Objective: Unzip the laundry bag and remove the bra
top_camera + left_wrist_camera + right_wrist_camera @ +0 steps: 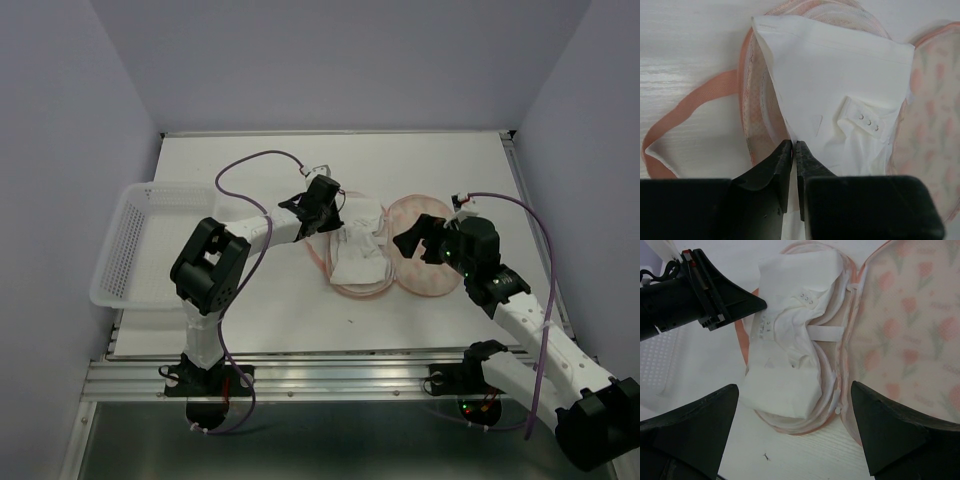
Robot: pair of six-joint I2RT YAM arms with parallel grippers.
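Left gripper [794, 146] pinches bra [840, 75] — bag [931, 130] unzipped.

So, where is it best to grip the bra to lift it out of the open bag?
Probably the left edge of the bra, coming from the left with the left gripper. It lies loose in the left half of the open laundry bag, and that edge lies inside the rim, so it can be pinched without catching the bag.
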